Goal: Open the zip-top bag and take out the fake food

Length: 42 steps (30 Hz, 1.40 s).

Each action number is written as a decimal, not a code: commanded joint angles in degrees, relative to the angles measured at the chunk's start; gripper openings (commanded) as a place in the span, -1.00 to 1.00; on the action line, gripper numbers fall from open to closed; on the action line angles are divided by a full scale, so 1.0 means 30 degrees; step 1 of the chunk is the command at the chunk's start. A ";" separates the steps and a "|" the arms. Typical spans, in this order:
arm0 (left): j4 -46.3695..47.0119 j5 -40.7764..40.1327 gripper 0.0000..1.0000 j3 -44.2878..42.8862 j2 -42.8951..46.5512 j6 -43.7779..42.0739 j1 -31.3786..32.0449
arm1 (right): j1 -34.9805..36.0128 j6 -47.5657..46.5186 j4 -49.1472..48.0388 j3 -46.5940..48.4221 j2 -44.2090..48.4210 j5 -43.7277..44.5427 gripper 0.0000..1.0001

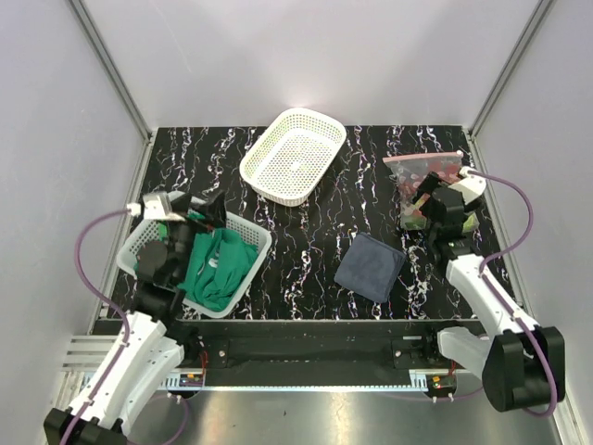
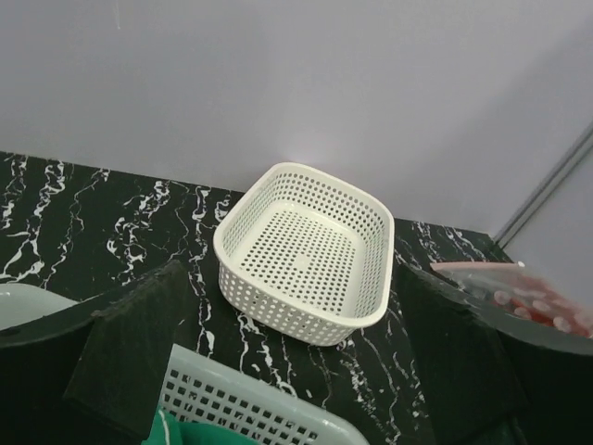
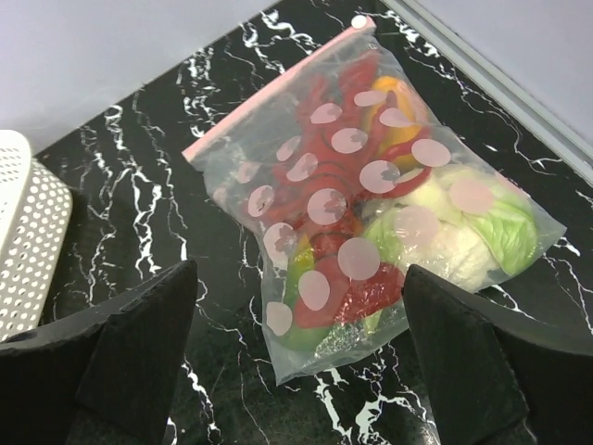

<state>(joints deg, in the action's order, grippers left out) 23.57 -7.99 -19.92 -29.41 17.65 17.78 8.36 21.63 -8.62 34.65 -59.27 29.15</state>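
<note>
Jaws gape empty on left gripper (image 2: 293,320) and right gripper (image 3: 298,315) above zip-top bag (image 3: 371,176).

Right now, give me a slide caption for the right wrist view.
Open right hand hovers over the zip-top bag of fake food on the black marbled table.

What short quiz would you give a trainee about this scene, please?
1. True or false: the food is already out of the bag.
2. What lies in the left basket? A. a green cloth B. a sponge C. a plate
3. Which gripper hovers over the bag, and how do its jaws stand?

Key: 1. False, it is inside. 2. A. 3. The right gripper, jaws open.
</note>
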 commanded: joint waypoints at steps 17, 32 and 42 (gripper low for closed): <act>-0.9556 0.7874 0.98 -0.8826 -0.5516 0.2818 -0.0097 | -0.0062 -0.2668 1.0314 1.5133 -1.2555 -0.1952 0.99; -0.9879 1.2505 0.73 -0.8330 -0.6281 0.3989 0.0547 | -0.0062 -1.0076 1.0931 2.3103 -2.1198 -0.3800 0.98; -0.9850 1.3707 0.66 -0.8359 -0.6632 0.3785 0.0928 | -0.0238 -1.4412 1.1632 2.7352 -2.5415 -0.4441 0.81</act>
<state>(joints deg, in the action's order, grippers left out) -7.68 29.50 -43.90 -48.53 29.02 20.25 8.16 -15.03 25.12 111.22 -132.62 17.26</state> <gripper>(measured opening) 0.848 0.929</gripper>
